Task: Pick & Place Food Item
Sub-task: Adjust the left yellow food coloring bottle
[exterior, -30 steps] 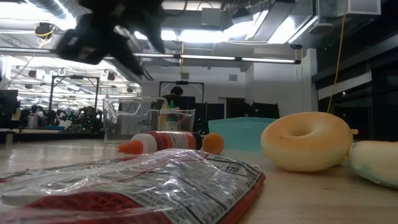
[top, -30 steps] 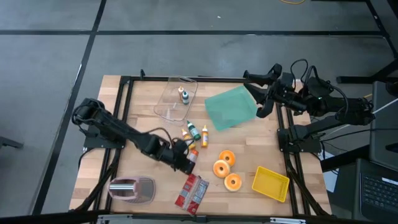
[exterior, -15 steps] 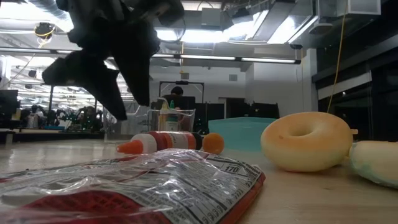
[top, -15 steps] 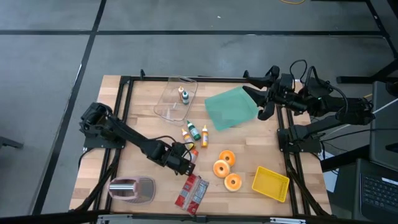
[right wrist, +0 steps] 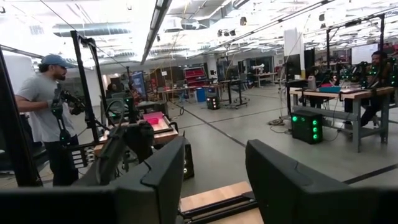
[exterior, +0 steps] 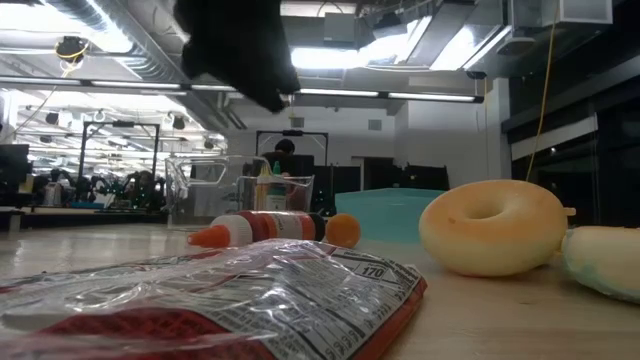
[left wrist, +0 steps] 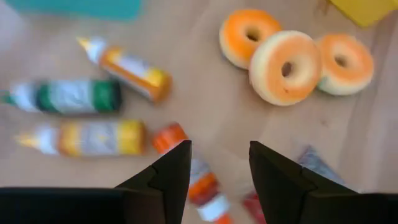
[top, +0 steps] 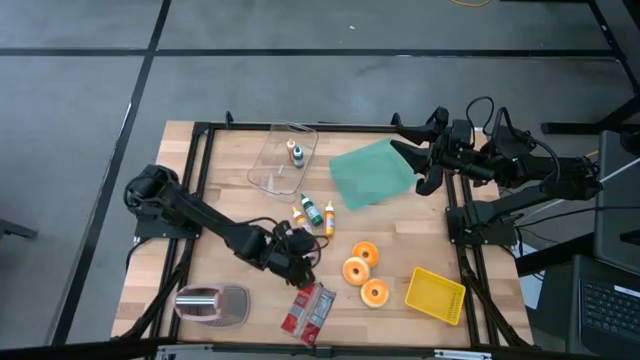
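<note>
Left gripper (top: 296, 262) shifted nearer the red-and-clear crinkled snack packet (top: 309, 309) — fingers parted, holding nothing.

Pick not yet made: three orange-glazed ring doughnuts (top: 364, 272) lie loose on the wooden table (top: 230, 170) (yellow plastic tray (top: 435, 294) just beside them). Right gripper (top: 415, 166) waits over the teal plate's (top: 370, 172) edge, fingers apart, empty — everything is left to do.

We see three orange-and-cream ring doughnuts (top: 364, 271) lying flat and clustered on the wooden table. A red foil snack packet (top: 308, 310) lies flat just beside them.
</note>
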Tool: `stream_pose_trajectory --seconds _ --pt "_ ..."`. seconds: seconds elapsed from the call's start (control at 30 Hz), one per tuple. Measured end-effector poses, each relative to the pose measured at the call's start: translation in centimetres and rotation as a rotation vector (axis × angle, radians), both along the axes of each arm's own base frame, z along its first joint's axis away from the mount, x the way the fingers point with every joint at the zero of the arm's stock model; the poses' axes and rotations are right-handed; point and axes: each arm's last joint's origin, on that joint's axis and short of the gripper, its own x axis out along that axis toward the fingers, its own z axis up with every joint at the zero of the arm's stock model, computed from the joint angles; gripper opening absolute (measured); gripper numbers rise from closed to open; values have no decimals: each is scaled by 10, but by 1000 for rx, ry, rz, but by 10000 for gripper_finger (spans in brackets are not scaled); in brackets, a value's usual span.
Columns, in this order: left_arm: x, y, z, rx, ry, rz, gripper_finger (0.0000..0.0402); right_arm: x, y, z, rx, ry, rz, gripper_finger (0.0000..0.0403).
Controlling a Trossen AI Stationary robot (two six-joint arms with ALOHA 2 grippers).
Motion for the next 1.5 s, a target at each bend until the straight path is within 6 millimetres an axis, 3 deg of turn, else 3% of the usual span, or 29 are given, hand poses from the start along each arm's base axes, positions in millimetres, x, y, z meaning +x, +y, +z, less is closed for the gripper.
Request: stream_pose_trajectory --seconds 0.13,0.37,0.67,0.97,1.13,1.3,1.5 --pt "1 21 9 11 21 206 166 0 0 0 10 -3 2 168" --pt "10 67 -3 -279 47 634 191 0 0 0 25 -6 5 168" --pt "27 107 -22 -430 64 843 203 0 1 0 11 -5 27 168" --pt "31 120 -43 -507 99 1038 203 1 4 0 -6 -6 147 168" --pt "30 128 -43 -507 56 1139 203 1 7 -2 -24 14 256 168" --pt "29 137 -44 -509 41 1196 203 1 10 -4 -34 35 335 168" --pt "32 143 -58 -524 96 1240 203 2 10 -9 -39 88 366 168"
